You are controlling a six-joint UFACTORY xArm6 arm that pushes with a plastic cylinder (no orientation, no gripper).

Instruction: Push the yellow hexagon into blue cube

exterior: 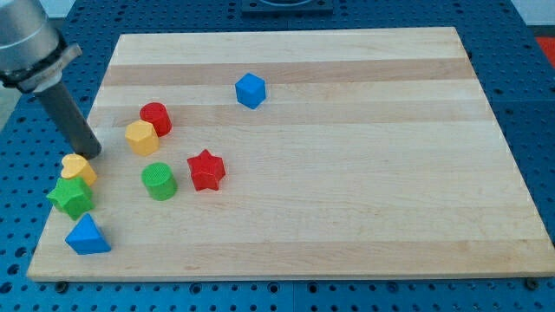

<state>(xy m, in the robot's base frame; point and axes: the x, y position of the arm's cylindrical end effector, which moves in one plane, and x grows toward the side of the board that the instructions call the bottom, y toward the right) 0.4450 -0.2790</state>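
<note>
The yellow hexagon (140, 137) lies on the wooden board at the left, touching the red cylinder (156, 118) above and right of it. The blue cube (250, 90) sits alone further up and to the right. My tip (89, 152) rests on the board left of the yellow hexagon, a short gap away, and just above the yellow heart (78, 168).
A green star (70, 196) sits below the yellow heart, a blue triangle (87, 235) below that. A green cylinder (159, 181) and a red star (206, 169) lie right of them. The board's left edge (65, 173) is close to my tip.
</note>
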